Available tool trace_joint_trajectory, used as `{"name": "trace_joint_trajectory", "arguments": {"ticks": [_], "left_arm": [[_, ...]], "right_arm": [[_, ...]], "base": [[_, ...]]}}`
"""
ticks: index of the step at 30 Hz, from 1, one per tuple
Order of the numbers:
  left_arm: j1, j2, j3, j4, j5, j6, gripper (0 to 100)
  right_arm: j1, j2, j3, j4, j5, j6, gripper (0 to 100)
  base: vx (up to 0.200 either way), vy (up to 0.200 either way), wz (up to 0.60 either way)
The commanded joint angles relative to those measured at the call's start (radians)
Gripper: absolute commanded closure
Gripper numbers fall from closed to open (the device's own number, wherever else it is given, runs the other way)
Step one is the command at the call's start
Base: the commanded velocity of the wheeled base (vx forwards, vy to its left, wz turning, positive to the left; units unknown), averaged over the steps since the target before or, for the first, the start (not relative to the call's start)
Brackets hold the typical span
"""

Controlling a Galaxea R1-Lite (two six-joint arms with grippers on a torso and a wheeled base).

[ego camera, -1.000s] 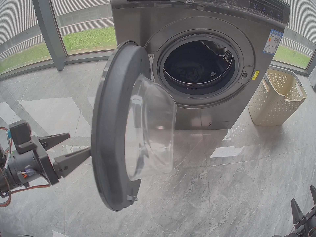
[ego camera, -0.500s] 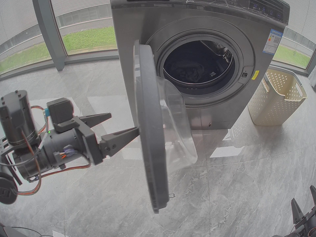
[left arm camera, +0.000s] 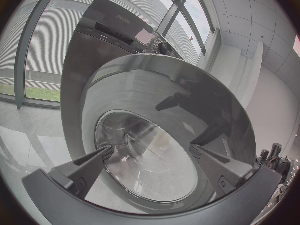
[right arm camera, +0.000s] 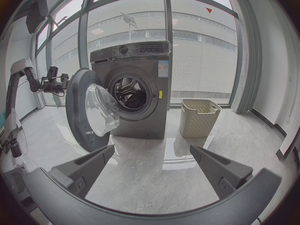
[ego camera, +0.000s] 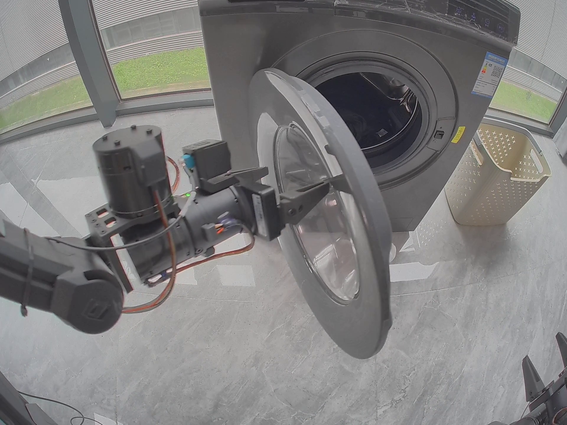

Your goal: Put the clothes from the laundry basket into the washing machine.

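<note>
The round, grey, glass-domed door (ego camera: 367, 237) has swung nearer shut, left end effector (ego camera: 307, 177) against it, fingers apart.

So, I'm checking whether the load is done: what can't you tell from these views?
- Laundry basket bottom: right wrist view, hidden by its own wall.
- Drum contents: head view, dark, partly covered by door.
- Right gripper: head view, cut by the edge.

The left arm (ego camera: 59, 278) is dark grey, with a black, screw-topped cylindrical motor (ego camera: 130, 169), red and orange cables (ego camera: 171, 255) looping below the motor, a blue plug (ego camera: 188, 162) beside it, and the left gripper (left arm camera: 150, 148) and right gripper (right arm camera: 151, 149) both have dark grey tapered fingers (left arm camera: 87, 169) with ribbed pads (left arm camera: 108, 153).
</note>
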Motion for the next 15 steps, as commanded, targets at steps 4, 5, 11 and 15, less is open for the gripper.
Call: {"name": "trace_joint_trajectory", "arguments": {"ticks": [4, 5, 11, 15], "left_arm": [[-0.031, 0.196, -0.195, -0.037, 0.067, -0.009, 0], [-0.031, 0.212, -0.229, -0.037, 0.08, -0.016, 0], [-0.023, 0.272, -0.333, -0.036, 0.123, -0.043, 0], [-0.015, 0.308, -0.4, -0.033, 0.132, -0.049, 0]], "right_arm": [[0.0, -0.016, 0.018, 0.0, 0.0, -0.001, 0], [0.0, -0.016, 0.018, 0.0, 0.0, -0.001, 0], [0.0, -0.016, 0.018, 0.0, 0.0, -0.001, 0], [0.0, -0.016, 0.018, 0.0, 0.0, -0.001, 0]], "base": [[0.0, 0.0, 0.0], [0.0, 0.0, 0.0], [0.0, 0.0, 0.0], [0.0, 0.0, 0.0]]}}
